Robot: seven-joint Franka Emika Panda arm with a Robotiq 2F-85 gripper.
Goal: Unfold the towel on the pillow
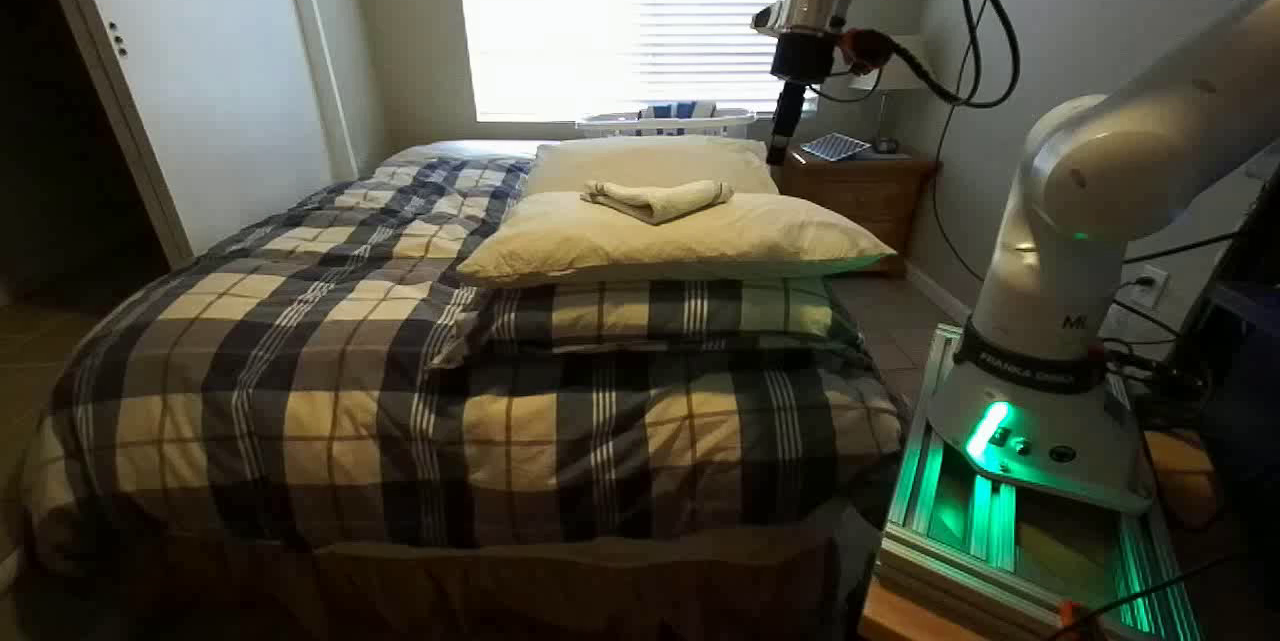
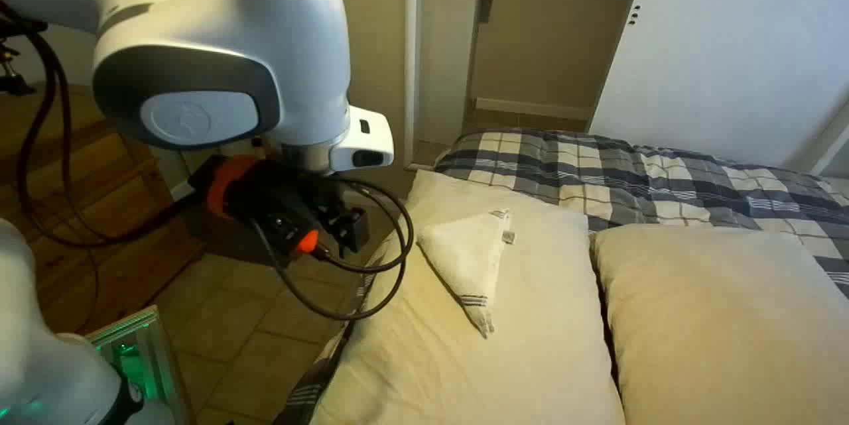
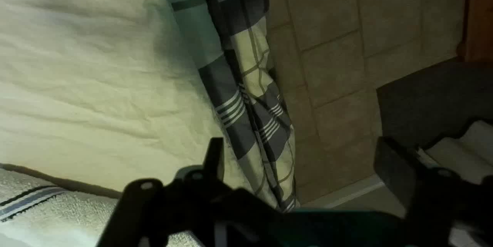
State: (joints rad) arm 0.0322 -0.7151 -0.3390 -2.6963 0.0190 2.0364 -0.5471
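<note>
The end effector (image 3: 300,158) just kinda hangs there with jaws spread wide, and down below it, off to one side, the towel (image 2: 461,252) sits folded on the pillow (image 2: 530,339).

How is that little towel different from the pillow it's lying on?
The towel is small; the pillow is far larger. The towel lies folded into a roughly triangular shape, while the pillow is a puffy rectangle. The towel carries dark stripes near one corner; the pillow's visible fabric is plain. Both are soft-looking and pale cream.
</note>
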